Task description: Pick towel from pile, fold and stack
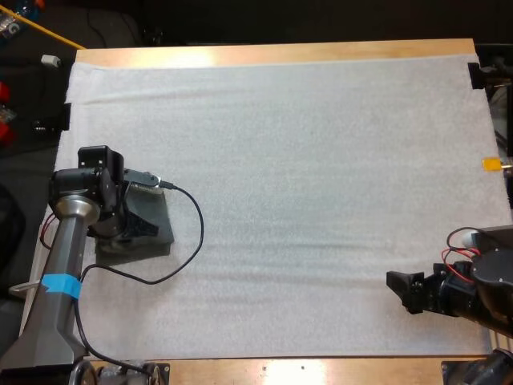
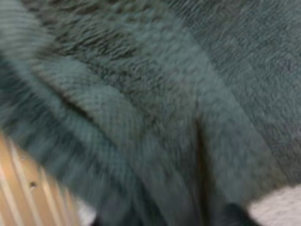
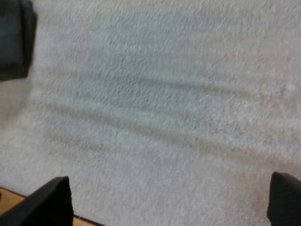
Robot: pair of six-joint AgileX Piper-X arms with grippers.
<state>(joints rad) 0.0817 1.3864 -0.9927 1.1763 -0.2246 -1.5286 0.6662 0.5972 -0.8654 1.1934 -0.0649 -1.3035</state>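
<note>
One dark grey-green towel [image 1: 157,242] lies folded at the left side of the white mat [image 1: 304,160]. Your left gripper [image 1: 138,223] is raised over it, and you cannot tell its grip. Your right gripper [image 1: 401,290] hangs released over bare mat, well apart.

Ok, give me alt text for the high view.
The left end effector is raised over a dark grey-green towel at the white mat's left edge. The right end effector sits open over bare mat near the right edge.

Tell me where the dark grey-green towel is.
In the high view the dark grey-green towel lies at the left side of the white mat, beneath my left arm.
</note>
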